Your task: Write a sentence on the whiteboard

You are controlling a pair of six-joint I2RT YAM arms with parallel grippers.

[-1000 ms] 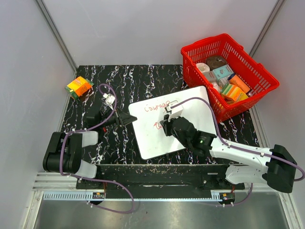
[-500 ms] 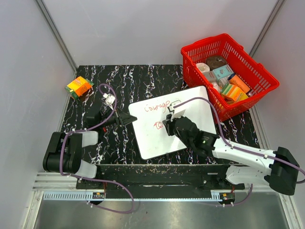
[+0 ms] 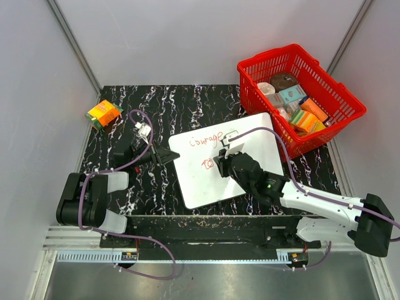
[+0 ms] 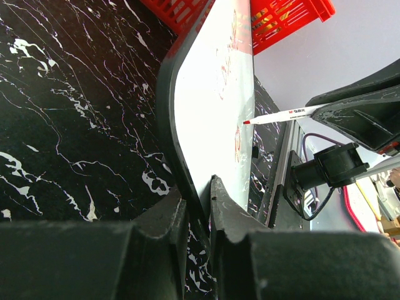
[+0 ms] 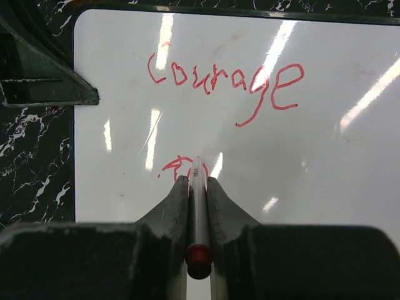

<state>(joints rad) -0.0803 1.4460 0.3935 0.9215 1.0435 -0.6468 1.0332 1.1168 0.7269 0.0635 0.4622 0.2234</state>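
Right end effector grasps marker, tip at sentence on whiteboard; left end effector pinches whiteboard edge.

The left arm lies low at the whiteboard's left side, forearm stretched toward that edge; the left gripper pinches the board's left rim, one finger on each face, jaws nearly together. The right arm reaches in from the whiteboard's near right corner, wrist bent down over its middle; the right gripper hangs above the board's face, its fingers clamped narrowly around a marker with the tip pointing at the board.
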